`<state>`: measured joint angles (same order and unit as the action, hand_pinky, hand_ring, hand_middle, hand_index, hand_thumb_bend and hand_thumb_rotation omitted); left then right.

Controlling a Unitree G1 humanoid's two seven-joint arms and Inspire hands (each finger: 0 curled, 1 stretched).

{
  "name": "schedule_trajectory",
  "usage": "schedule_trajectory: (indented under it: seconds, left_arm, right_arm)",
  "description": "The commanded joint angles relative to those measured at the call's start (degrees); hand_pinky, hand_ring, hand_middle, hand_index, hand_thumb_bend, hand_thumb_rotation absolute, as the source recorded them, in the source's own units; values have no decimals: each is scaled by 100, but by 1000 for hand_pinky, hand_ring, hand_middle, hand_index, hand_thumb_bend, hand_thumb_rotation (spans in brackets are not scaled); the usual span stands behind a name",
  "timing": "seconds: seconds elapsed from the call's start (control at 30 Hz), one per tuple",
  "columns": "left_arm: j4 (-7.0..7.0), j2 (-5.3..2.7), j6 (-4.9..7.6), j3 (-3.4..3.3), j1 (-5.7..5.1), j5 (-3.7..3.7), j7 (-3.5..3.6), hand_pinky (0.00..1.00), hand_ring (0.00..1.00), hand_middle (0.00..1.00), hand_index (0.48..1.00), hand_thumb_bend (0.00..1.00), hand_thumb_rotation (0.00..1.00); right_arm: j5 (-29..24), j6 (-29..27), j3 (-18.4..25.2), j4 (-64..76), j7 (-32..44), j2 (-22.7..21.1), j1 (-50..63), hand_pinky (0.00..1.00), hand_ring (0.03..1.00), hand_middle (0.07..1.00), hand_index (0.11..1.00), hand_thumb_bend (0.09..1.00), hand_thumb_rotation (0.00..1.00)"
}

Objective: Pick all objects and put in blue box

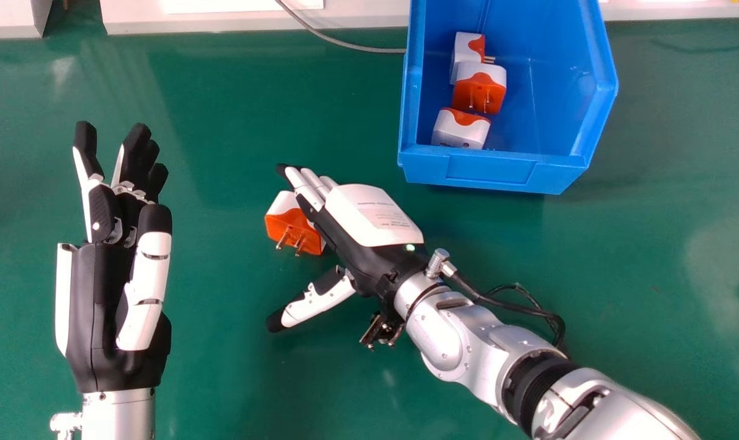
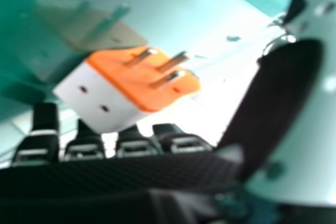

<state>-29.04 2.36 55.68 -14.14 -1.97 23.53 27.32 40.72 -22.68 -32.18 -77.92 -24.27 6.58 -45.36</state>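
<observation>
- Now, left hand (image 1: pixel 88 305): open over the green table (image 1: pixel 223 122).
- Plug adapter (image 1: pixel 293 226): well short of the table's far edge; likely light, stiff, slick; pinch its white sides (image 2: pixel 113 119) (mind those prongs (image 2: pixel 170 78)!).
- Right hand (image 1: pixel 369 220): open, beside it.
- Blue box (image 1: pixel 491 168): near-left corner beyond them.

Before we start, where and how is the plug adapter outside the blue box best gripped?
Probably by the side walls of the plug adapter, from the robot's right, where the open right hand lies alongside. The prongs jut toward the robot, so the thumb should close on the left wall, clear of them.
</observation>
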Motion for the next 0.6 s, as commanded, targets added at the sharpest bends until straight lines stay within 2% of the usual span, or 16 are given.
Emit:
schedule_trajectory:
  seconds: [0.0,0.2,0.37,0.57]
  left_arm:
    - [108,-27,77,13,-37,-9,-9,969,969,959,927,342,610]
    - [139,-13,101,-1,-100,28,14,966,967,956,925,343,607]
    - [142,-4,97,-8,-118,32,15,963,965,954,923,344,605]
    - [200,14,62,-15,-160,84,41,961,964,953,922,343,604]
  right_arm:
    - [22,78,-32,-30,111,64,-71,842,969,1000,1000,1000,429]
    - [-17,87,7,-28,129,7,-163,848,971,999,1000,1000,428]
    - [17,128,-6,-36,18,-22,-204,845,960,992,1000,1000,426]
    - [16,130,15,-45,-82,21,-185,817,932,980,1000,1000,425]
